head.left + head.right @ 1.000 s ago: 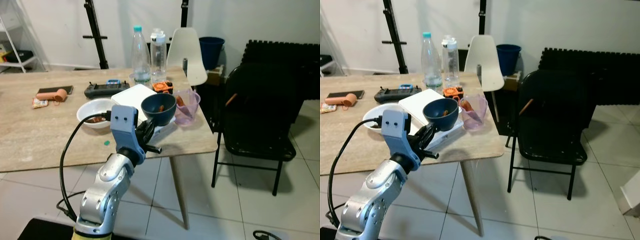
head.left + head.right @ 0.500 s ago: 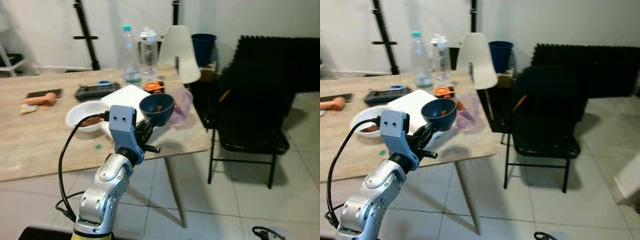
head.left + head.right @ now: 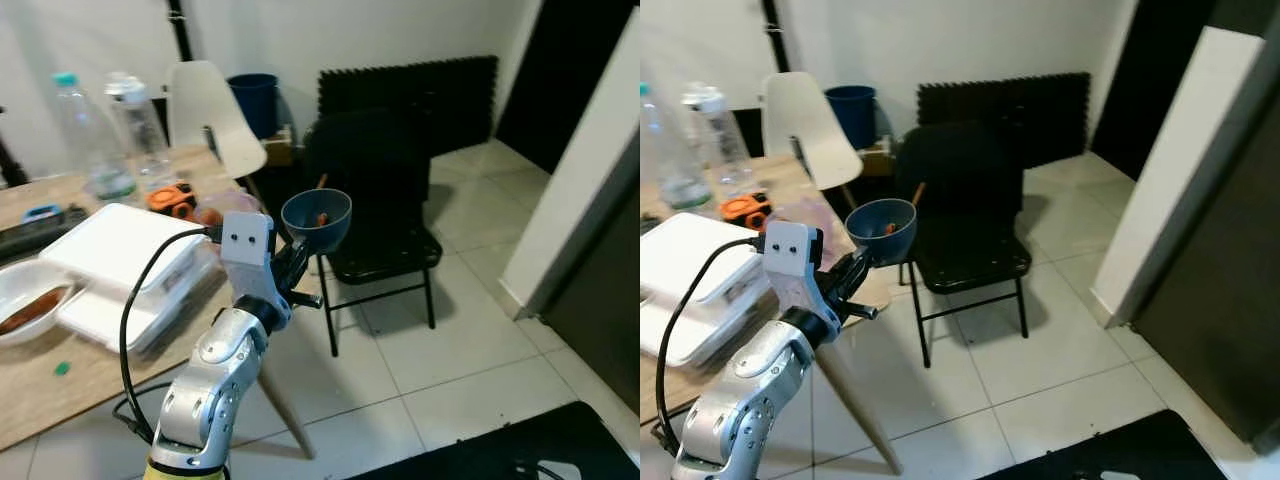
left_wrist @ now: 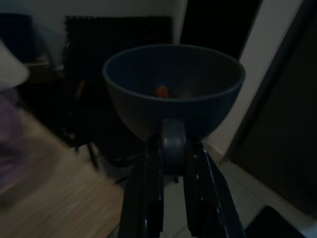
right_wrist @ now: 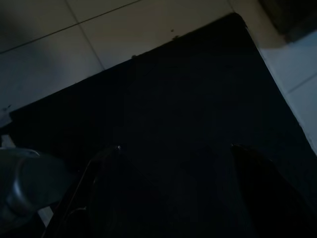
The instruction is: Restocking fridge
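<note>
Head stereo pair looking forward-down, sharing the black chair [image 3: 375, 200], left wrist view close along its gripper [image 4: 168, 186], right wrist view facing floor

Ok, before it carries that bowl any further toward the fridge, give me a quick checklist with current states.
1. Grip: left gripper fingers clamp the blue bowl at its base. Ok.
2. Bowl level: rim looks roughly upright in the head views. Ok.
3. Contents: orange food piece sits inside, nothing spilling. Ok.
4. Clearance from table: bowl is past the edge, over the floor. Ok.
5. Path: black chair stands clear of the bowl. Ok.
6. Right gripper: fingers spread, hanging over a dark mat. Ok.
</note>
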Robot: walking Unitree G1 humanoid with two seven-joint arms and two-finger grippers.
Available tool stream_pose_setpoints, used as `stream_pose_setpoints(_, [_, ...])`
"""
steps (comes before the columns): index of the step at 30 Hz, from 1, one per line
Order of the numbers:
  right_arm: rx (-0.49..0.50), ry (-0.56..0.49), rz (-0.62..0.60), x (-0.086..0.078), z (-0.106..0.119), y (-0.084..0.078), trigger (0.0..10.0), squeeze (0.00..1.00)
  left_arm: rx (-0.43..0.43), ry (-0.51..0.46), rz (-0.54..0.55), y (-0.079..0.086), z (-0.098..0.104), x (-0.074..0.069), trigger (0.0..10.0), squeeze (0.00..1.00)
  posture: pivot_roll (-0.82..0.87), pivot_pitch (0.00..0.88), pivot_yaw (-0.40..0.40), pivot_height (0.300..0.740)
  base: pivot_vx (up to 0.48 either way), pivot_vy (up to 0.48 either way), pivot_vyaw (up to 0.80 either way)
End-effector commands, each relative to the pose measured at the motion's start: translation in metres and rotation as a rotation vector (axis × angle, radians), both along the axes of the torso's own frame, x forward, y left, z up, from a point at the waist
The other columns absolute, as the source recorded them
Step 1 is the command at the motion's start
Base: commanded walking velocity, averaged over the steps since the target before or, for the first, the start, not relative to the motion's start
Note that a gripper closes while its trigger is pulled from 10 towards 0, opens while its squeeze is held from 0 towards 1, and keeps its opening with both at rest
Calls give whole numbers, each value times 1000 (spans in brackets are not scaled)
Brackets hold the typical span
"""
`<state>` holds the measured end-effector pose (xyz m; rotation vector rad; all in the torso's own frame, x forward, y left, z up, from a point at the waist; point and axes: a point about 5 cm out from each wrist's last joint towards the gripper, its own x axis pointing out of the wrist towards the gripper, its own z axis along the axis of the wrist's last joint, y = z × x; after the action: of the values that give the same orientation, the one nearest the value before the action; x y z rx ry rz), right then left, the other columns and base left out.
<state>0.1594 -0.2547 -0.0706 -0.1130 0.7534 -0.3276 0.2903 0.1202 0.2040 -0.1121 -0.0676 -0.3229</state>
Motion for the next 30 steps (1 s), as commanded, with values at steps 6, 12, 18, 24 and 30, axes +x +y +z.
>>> stream_pose_setpoints(6, [3,17,-25,-5,-2,-2,10000,184,9,6,-4,-1,-3,0,10000,0,-104,74,6,740,0,0,-769])
stream_pose_setpoints(12, [2,18,-25,-6,-2,-3,10000,184,7,7,0,-1,-4,1,10000,0,-105,73,6,740,0,0,-769])
stream_pose_setpoints(18, [0,18,-25,-6,-2,-3,10000,184,6,5,0,-1,-4,1,10000,0,-106,74,6,740,0,0,-769])
stream_pose_setpoints(24, [0,19,-26,-6,-2,-4,10000,184,7,5,-3,-1,-4,1,10000,0,-106,77,6,740,0,0,-769])
stream_pose_setpoints(30, [0,24,-24,-7,-2,-4,10000,184,7,5,-1,-1,-4,1,10000,0,-104,78,6,740,0,0,-769])
